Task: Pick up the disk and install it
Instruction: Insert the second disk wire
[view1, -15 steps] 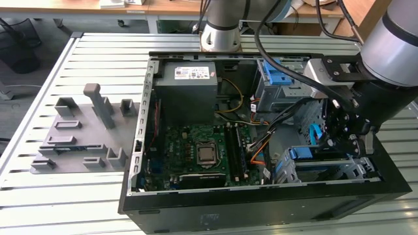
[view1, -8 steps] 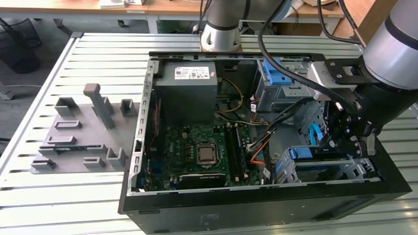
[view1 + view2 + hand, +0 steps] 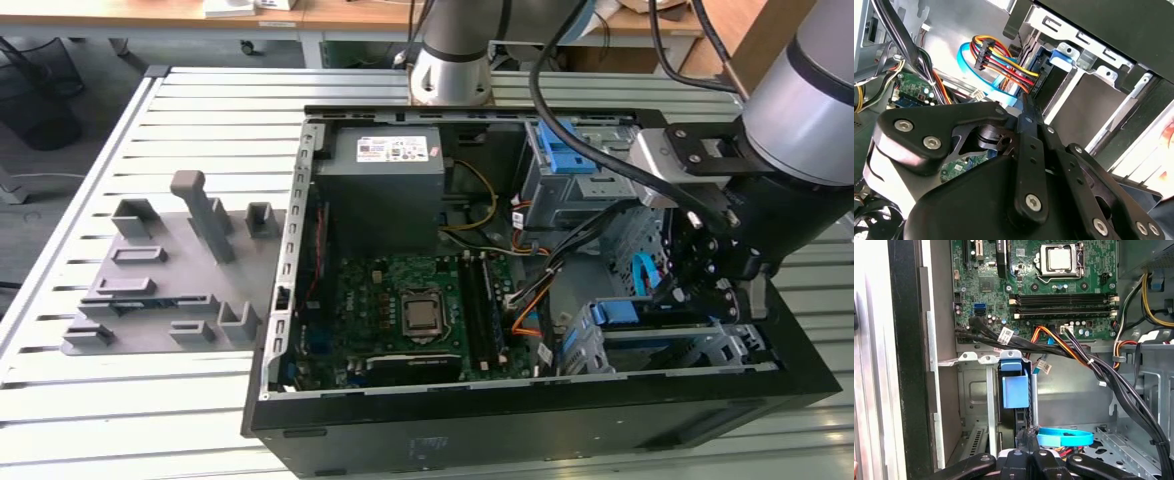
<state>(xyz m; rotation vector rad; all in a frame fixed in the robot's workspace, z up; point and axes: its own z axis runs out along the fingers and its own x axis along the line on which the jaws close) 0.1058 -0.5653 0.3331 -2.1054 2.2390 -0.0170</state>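
While the tool (image 3: 1026,457) blocks it, the disk (image 3: 1015,390) sits slotted.

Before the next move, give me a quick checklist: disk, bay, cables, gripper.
1. Disk in bay: ok. The disk stands on edge in the bay, with its blue carrier showing.
2. Disk fully seated: cannot tell. Its depth in the bay is hidden.
3. Gripper at disk: ok. The gripper is right at the disk's near edge.
4. Blue cable clear: not ok. The blue cable lies right beside the gripper.
5. Black bundle clear: ok. The black bundle crosses at the disk's far end, away from the gripper.
6. Coloured wires mated to disk: cannot tell. The coloured wires run to the disk's end, but the joint is hidden.
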